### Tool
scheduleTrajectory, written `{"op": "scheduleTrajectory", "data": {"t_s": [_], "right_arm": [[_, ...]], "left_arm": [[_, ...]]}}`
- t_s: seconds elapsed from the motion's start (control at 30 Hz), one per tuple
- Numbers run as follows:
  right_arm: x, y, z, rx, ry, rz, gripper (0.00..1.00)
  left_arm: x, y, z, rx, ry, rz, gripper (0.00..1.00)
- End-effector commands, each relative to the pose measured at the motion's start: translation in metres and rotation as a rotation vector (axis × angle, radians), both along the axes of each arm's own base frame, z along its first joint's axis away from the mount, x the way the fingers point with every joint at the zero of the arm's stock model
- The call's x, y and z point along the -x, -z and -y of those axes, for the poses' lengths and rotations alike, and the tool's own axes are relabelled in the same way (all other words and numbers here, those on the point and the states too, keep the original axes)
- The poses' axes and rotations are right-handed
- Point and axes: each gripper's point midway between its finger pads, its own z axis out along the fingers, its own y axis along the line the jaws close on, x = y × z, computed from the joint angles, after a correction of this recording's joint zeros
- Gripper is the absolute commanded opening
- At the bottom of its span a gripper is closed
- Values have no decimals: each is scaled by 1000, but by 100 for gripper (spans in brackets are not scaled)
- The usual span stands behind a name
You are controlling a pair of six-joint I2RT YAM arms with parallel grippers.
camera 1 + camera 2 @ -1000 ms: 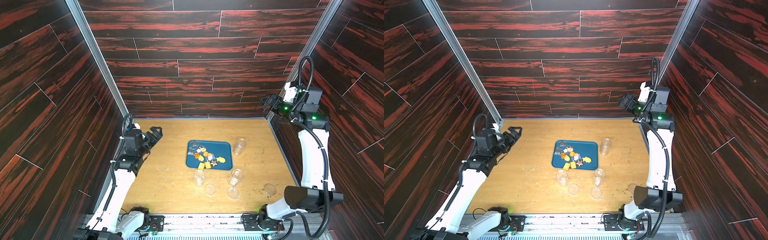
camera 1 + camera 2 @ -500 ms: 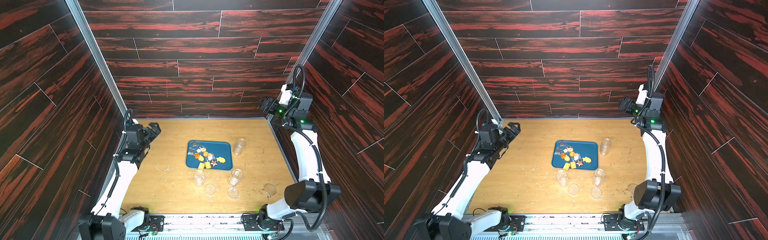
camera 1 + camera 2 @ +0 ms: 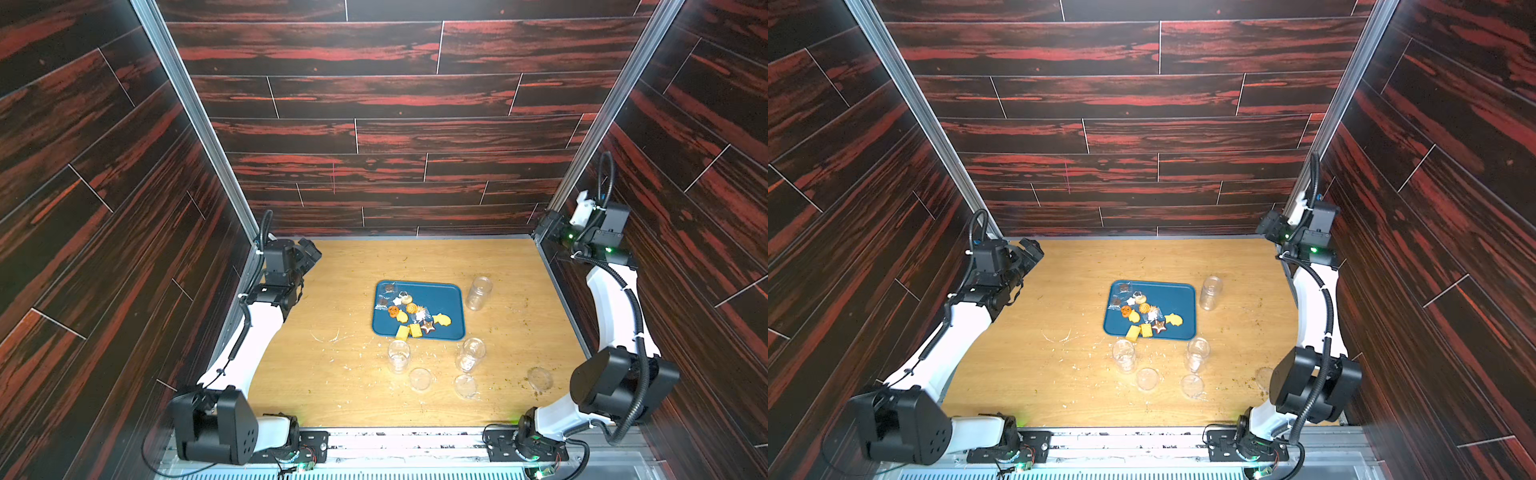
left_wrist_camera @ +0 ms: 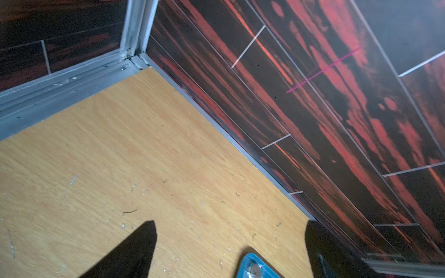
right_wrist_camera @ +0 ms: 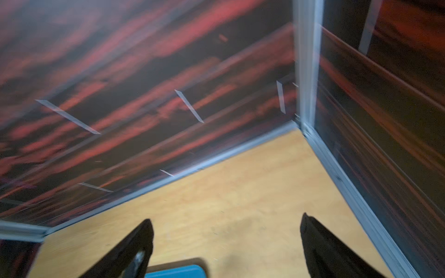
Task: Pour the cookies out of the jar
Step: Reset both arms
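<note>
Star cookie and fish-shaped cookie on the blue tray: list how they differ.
Colour: the star cookie is dark brown; the fish-shaped cookie is golden yellow. Shape: the star cookie has points; the fish-shaped cookie has a rounded outline. Place: the star cookie lies nearer the tray's front edge, the fish-shaped cookie just to its right. Both lie flat on the blue tray.

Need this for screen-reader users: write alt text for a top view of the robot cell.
Assorted cookies lie scattered on a blue tray mid-table, with three clear jars standing upright near it and three clear lids flat on the wooden table. The left gripper and right gripper sit near the far corners, holding nothing.
</note>
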Motion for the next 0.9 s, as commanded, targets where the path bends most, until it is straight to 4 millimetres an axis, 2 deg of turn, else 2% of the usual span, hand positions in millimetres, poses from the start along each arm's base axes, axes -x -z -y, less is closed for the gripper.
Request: {"op": "scheduleTrajectory", "data": {"t_s": [0.0, 0.1, 0.27, 0.47, 0.63, 0.8, 0.87], "right_arm": [[5, 13, 7, 43, 18, -35, 98], [12, 21, 12, 86, 33, -58, 98], [26, 39, 13, 126, 37, -99, 98], [54, 64, 9, 190, 23, -109, 99], [74, 99, 5, 193, 23, -107, 99], [77, 134, -7, 128, 6, -6, 99], [77, 152, -4, 95, 42, -2, 98]], "left_arm": [[-4, -5, -15, -35, -69, 41, 100], [-7, 6, -19, -37, -91, 31, 100], [-8, 11, -21, -61, -90, 28, 100], [4, 17, -31, -115, -116, 21, 100], [24, 34, -40, -135, -160, -9, 100], [31, 44, -47, -164, -173, -32, 100], [30, 43, -48, -190, -165, -39, 100]]}}
